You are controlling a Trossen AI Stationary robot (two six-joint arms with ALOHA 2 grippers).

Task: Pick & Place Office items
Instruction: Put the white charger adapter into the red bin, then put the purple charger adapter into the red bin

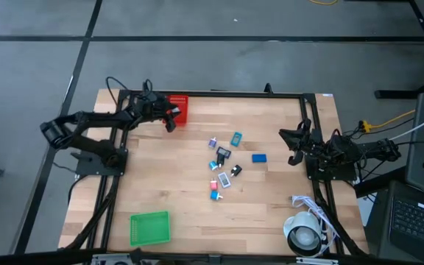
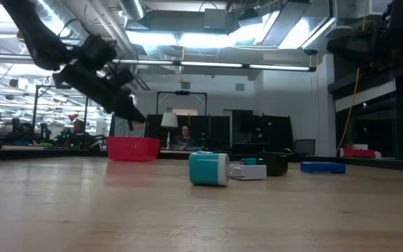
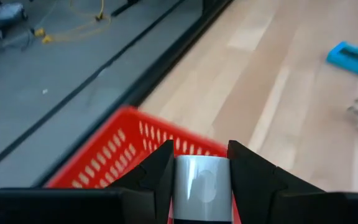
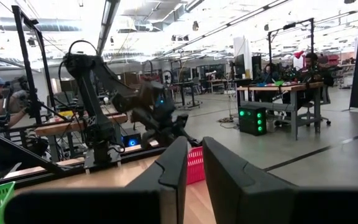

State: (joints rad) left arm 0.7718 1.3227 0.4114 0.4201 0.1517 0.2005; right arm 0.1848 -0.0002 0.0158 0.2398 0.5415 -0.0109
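Observation:
My left gripper (image 1: pixel 170 122) hangs by the red mesh bin (image 1: pixel 179 107) at the table's far edge, shut on a small pale grey office item (image 3: pixel 201 183). In the low view it hangs above the bin (image 2: pixel 133 148). Other office items lie loose on the table's middle: a teal block (image 2: pixel 208 168), a blue flat piece (image 1: pixel 259 157), and white, black and pink-red pieces (image 1: pixel 223 173). My right gripper (image 1: pixel 291 144) waits at the right side, raised and shut (image 4: pixel 194 165) on nothing. My left gripper pinches the pale grey item by two opposite sides (image 3: pixel 180 180) between its two fingers (image 3: pixel 157 171). The fingers come from the table's left, slanting down. The item is lifted clear of the table, with the red bin's wall (image 3: pixel 129 152) right beyond it.
A green mesh bin (image 1: pixel 149 227) stands at the near left. A large white roll with cable (image 1: pixel 304 235) lies at the near right corner. A black frame rail (image 1: pixel 234 94) runs along the table's far edge behind the red bin.

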